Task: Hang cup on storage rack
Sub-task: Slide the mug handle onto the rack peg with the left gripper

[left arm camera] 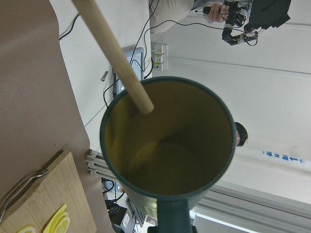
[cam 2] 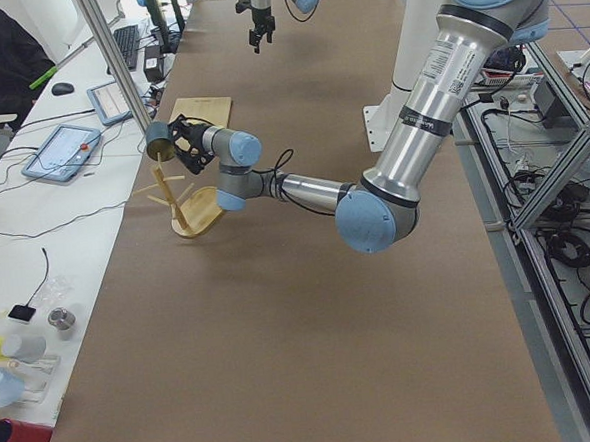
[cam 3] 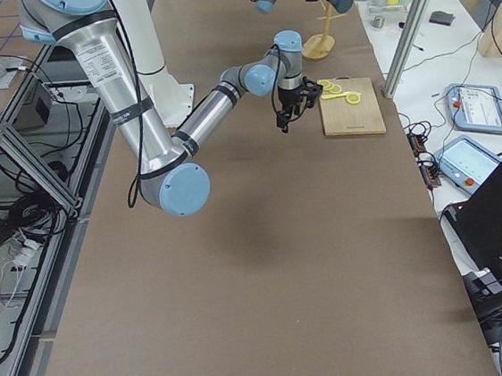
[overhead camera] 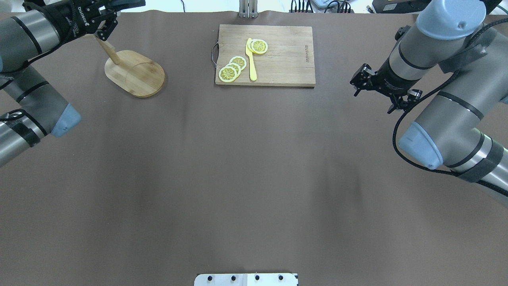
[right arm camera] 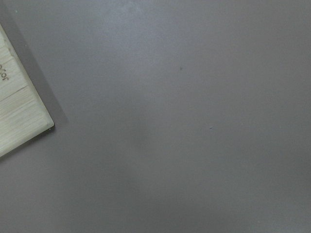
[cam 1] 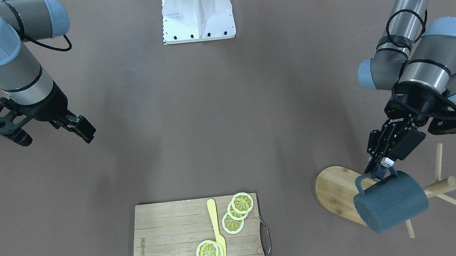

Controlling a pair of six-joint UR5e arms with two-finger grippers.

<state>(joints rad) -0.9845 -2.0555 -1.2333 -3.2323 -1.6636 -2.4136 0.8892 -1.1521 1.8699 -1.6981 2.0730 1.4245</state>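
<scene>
The slate blue-grey cup [cam 1: 391, 206] hangs tilted on its side from my left gripper [cam 1: 380, 170], which is shut on its loop handle. It is held above the wooden storage rack [cam 1: 332, 189], over the oval base and beside the post top [cam 1: 443, 187]. In the left wrist view the yellow-olive inside of the cup [left arm camera: 165, 160] faces the camera, and a rack dowel [left arm camera: 114, 53] ends at the mouth's upper left rim. The rack base also shows in the overhead view [overhead camera: 137, 73]. My right gripper [cam 1: 81, 130] is open and empty, far across the table.
A slatted bamboo cutting board [cam 1: 167, 240] with lemon slices [cam 1: 235, 212] and a yellow knife [cam 1: 217, 232] lies at the table's far middle. The white robot base [cam 1: 197, 15] is at the near edge. Operators' desks lie beyond the rack.
</scene>
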